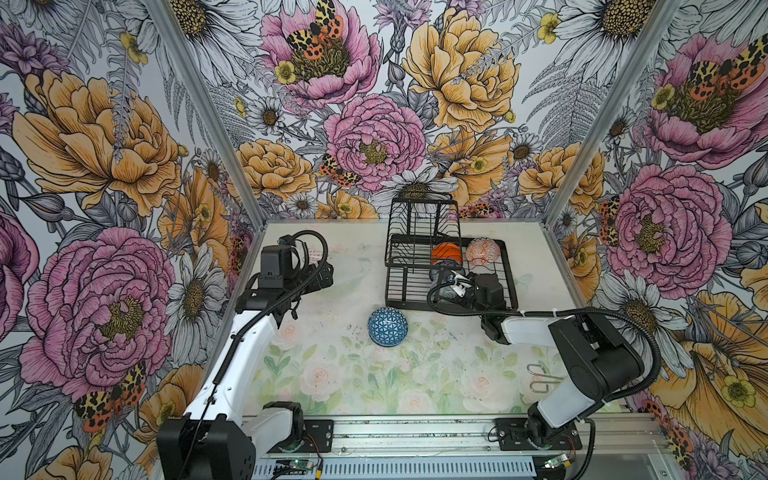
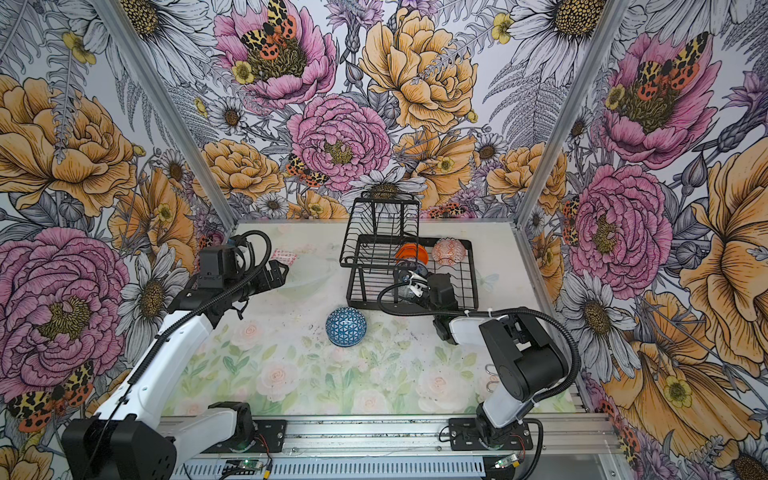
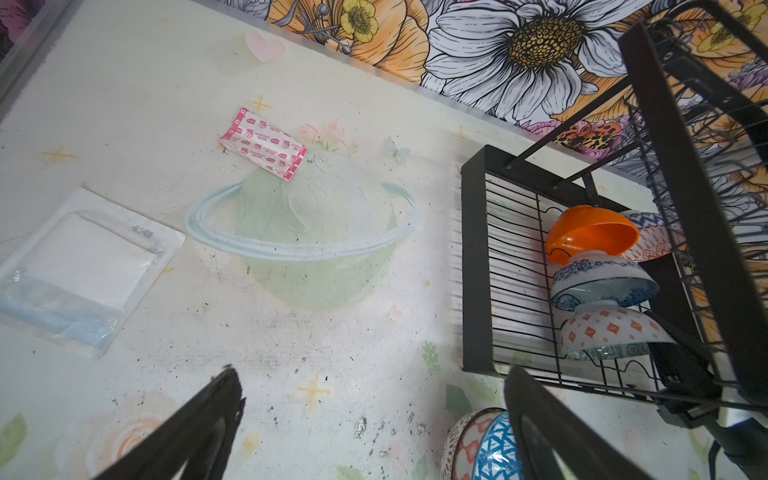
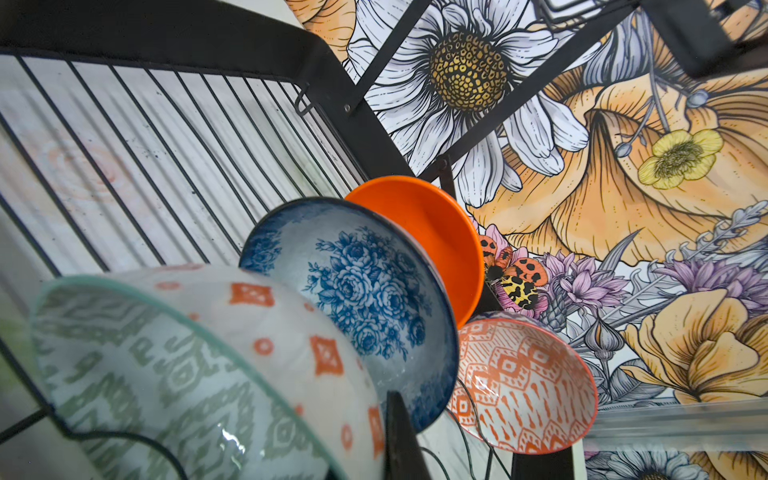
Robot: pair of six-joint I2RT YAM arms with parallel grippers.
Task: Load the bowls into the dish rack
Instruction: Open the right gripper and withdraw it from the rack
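Floral mat (image 1: 332,374) supports the dish rack (image 1: 388,282), four bowls (image 1: 446,254) inside. Blue geometric bowl (image 1: 387,326) lies just in front of it — glazed, brittle, slippery; rim grip advised. My left gripper (image 3: 374,374) gapes empty; my right gripper (image 4: 398,419), shut, rests against the grey-green bowl (image 4: 166,374).

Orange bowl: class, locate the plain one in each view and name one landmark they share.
In a top view: orange bowl in the rack, near the picture's centre.
In a top view: bowl likewise, near centre.
Left wrist: bowl in the rack, beside the floral bowl.
Right wrist: bowl behind the floral bowl.
Shared landmark: the black rack.
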